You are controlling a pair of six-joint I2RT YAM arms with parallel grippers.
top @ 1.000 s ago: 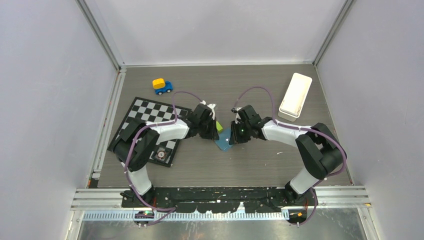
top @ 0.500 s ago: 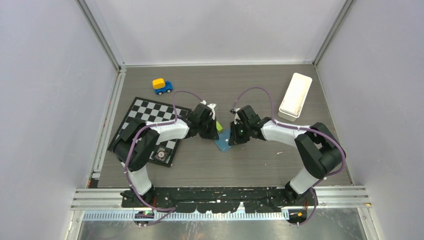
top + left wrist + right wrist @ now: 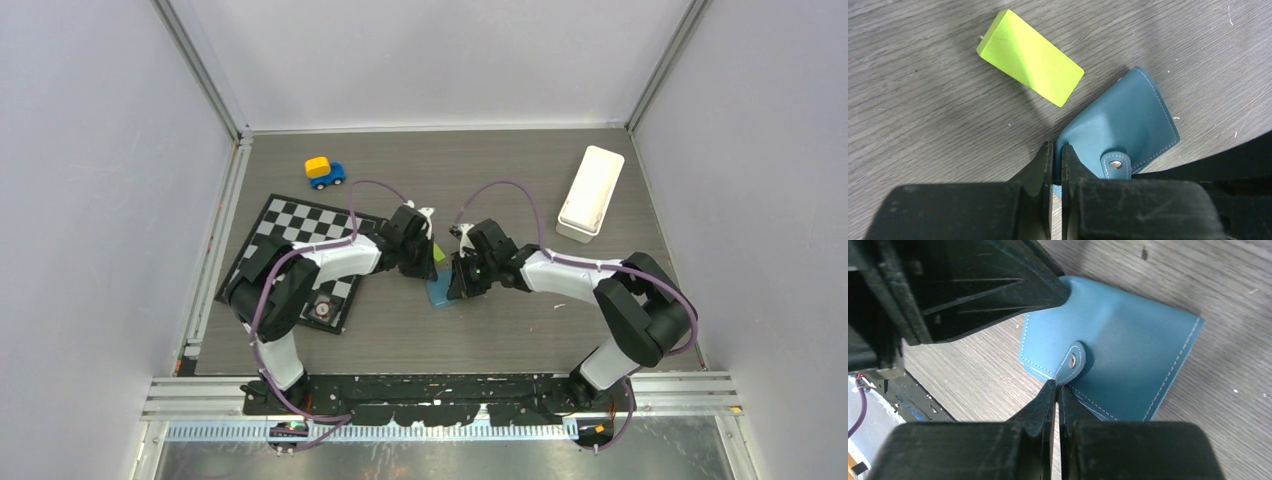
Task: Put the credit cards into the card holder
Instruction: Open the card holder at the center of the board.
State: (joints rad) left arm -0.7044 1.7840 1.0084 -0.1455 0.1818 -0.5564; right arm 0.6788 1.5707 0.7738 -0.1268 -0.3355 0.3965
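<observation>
We see a grey wood-grain table [image 3: 520, 330] between pale walls [image 3: 100, 200], with the left gripper [image 3: 1056, 150] and right gripper [image 3: 1056, 385] both pinched narrow against the wallet [image 3: 1128, 115].

From above, the teal-blue leather folding wallet [image 3: 440, 294] shows only as a sliver, the rest lying under the left gripper [image 3: 428, 268] and right gripper [image 3: 459, 284]; the lime-green rectangular block [image 3: 439, 252] is mostly covered too. In the left wrist view the wallet's near corner vanishes behind the black fingers [image 3: 1040, 170]. In the right wrist view the tip of the snap tab [image 3: 1072, 362] runs out of sight between the fingertips. The small round object [image 3: 322, 310] on the checkered board [image 3: 300, 225] is too small to identify
</observation>
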